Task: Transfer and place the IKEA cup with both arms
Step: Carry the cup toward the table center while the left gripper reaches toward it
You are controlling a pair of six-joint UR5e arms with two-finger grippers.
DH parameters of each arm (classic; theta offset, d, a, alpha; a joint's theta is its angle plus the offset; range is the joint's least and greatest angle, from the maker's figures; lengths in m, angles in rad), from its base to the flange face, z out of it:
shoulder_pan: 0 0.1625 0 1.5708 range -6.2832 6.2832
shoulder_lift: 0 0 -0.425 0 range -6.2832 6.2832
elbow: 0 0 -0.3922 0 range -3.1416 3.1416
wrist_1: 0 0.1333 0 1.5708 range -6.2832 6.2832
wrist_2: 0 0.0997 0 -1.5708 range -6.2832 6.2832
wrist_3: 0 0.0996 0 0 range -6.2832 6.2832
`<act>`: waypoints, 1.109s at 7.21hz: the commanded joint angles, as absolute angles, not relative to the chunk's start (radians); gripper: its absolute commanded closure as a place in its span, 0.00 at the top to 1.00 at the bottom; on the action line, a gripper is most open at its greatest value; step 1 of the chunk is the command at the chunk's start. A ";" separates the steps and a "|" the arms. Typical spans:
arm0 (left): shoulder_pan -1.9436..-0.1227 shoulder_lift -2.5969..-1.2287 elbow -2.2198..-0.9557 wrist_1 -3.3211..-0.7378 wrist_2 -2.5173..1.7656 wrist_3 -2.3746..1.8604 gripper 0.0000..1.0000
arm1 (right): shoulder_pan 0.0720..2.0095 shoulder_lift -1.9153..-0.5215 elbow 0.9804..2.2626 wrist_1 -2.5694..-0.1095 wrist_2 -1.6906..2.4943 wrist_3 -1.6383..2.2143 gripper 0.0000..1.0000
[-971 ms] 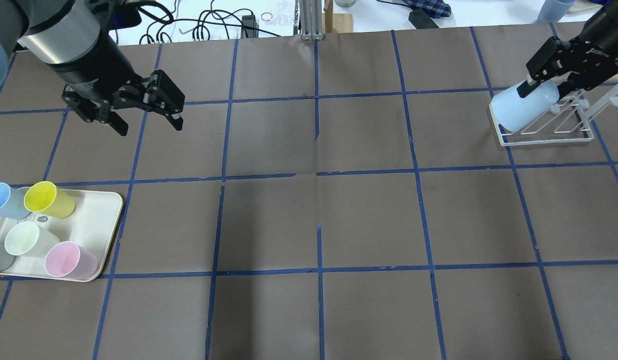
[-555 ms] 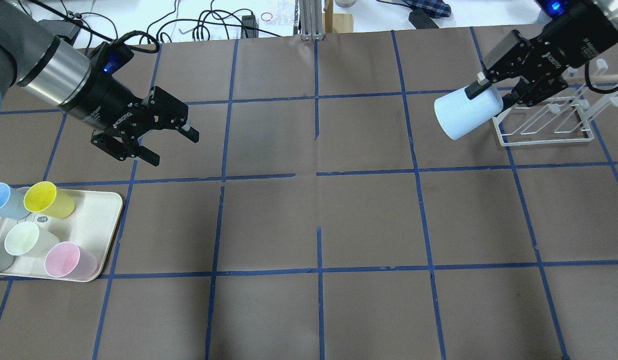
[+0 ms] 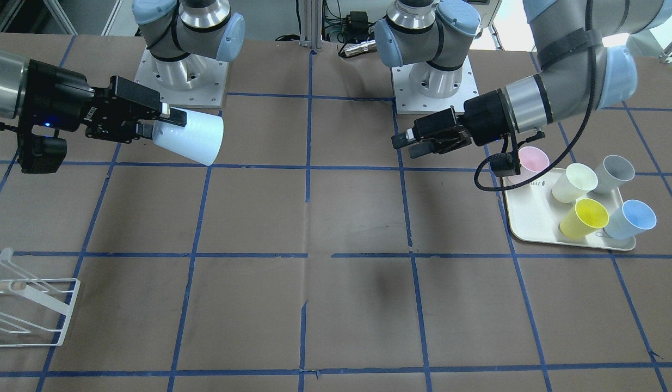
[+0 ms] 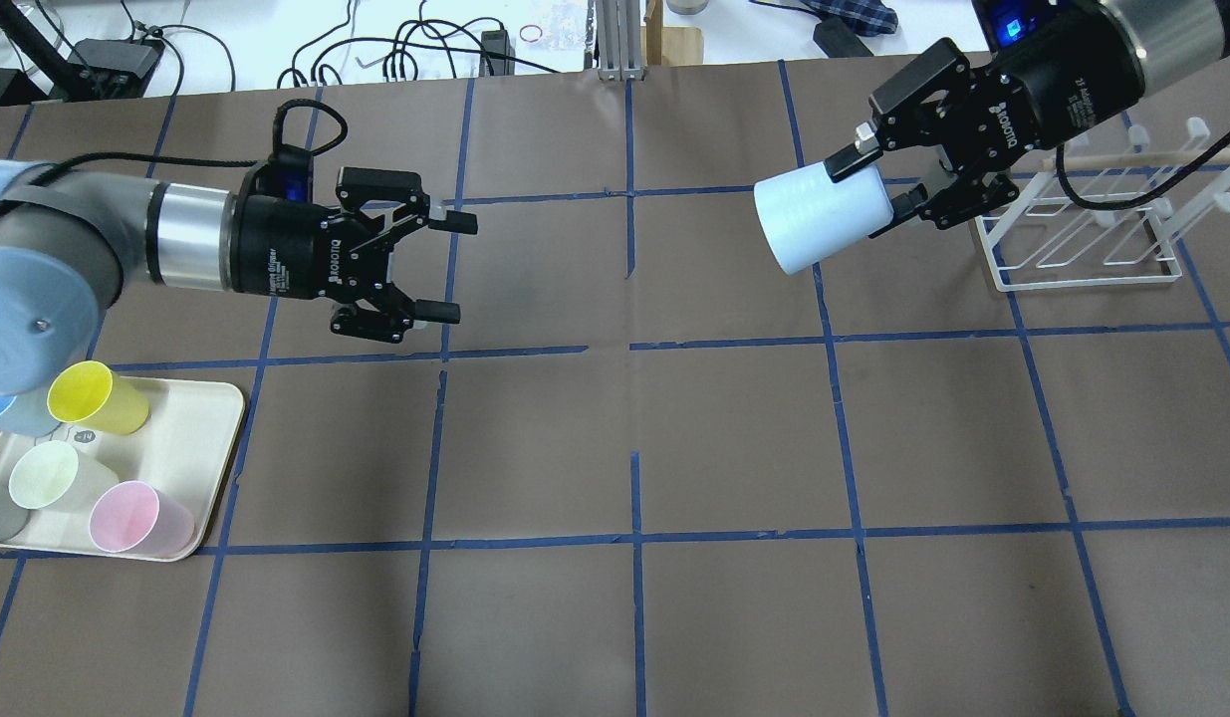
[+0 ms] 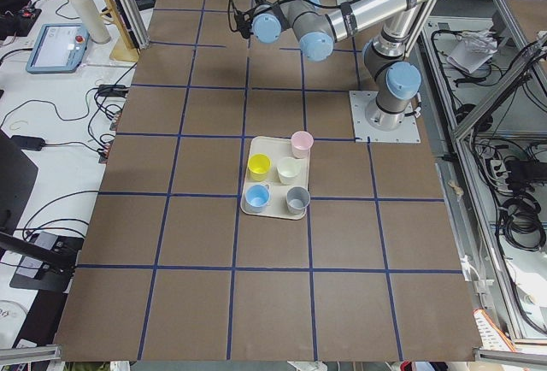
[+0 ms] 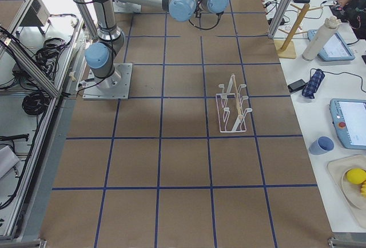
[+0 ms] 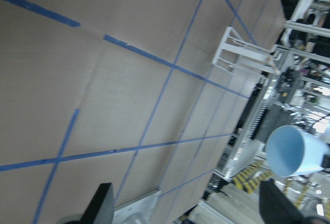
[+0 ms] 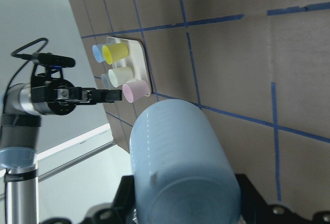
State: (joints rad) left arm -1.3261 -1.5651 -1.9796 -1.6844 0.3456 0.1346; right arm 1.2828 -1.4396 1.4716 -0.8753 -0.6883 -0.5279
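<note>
While it hangs on its side above the brown paper-covered table (image 4: 734,448), the sky-blue tapered plastic tumbler (image 4: 819,221) is clamped by the right gripper (image 4: 873,186), apparently near its narrow base, though the fingers hide the exact spot. Its open mouth faces the left gripper (image 4: 453,267), which hovers well apart with its jaws spread wide and empty. A white wire rack (image 4: 1083,261) stands on the table well below the right gripper. A cream rectangular tray (image 4: 221,438) holding other tumblers sits near the left arm.
</note>
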 commanded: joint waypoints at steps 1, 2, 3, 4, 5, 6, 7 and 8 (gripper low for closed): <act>-1.486 -1.607 -2.013 -1.675 0.066 0.117 1.00 | 1.282 -1.439 1.473 -0.696 -0.504 -0.575 0.49; -1.538 -1.629 -2.014 -1.675 -0.051 0.117 1.00 | 1.282 -1.437 1.473 -0.610 -0.430 -0.574 0.49; -1.551 -1.635 -2.007 -1.674 -0.110 0.117 1.00 | 1.282 -1.439 1.473 -0.547 -0.387 -0.575 0.49; -1.565 -1.635 -2.008 -1.674 -0.130 0.118 1.00 | 1.284 -1.440 1.473 -0.531 -0.387 -0.575 0.49; -1.603 -1.634 -2.003 -1.654 -0.156 0.118 1.00 | 1.285 -1.440 1.474 -0.525 -0.387 -0.575 0.50; -1.629 -1.647 -2.003 -1.599 -0.217 0.118 1.00 | 1.298 -1.442 1.477 -0.525 -0.387 -0.575 0.50; -1.631 -1.663 -2.000 -1.588 -0.222 0.118 1.00 | 1.302 -1.443 1.477 -0.525 -0.387 -0.575 0.50; -1.638 -1.681 -1.991 -1.562 -0.222 0.118 1.00 | 1.304 -1.445 1.479 -0.523 -0.388 -0.574 0.50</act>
State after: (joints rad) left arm -1.6279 -1.6616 -1.9989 -1.5905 -0.2129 0.1181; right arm 1.2998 -1.4432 1.4771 -0.5250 -0.3872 -0.5749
